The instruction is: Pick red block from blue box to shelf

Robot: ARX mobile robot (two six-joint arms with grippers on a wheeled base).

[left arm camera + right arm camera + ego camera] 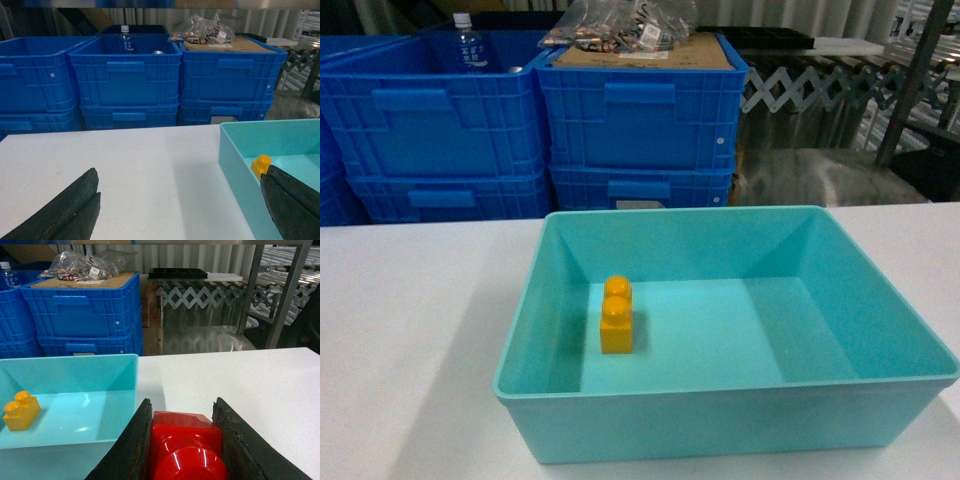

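Note:
My right gripper (pixel 182 402) is shut on the red block (pixel 185 440), a glossy red brick with its round stud facing the camera. It is held over the white table just right of the blue box (pixel 75 367). The pale turquoise blue box (pixel 720 420) sits at the middle of the table. Steel uprights of the shelf (pixel 289 295) rise behind the table at the right. My left gripper (pixel 181 172) is open over the table, left of the blue box's wall (pixel 235 160). Neither gripper shows in the head view.
A yellow two-stud block (pixel 616 315) stands inside the box near its left wall. Dark blue ribbed crates (pixel 640 110) are stacked behind the table, one holding a bottle (pixel 468 45), another topped with cardboard and bagged parts (pixel 620 25). A shelf upright (pixel 912 75) stands at the far right.

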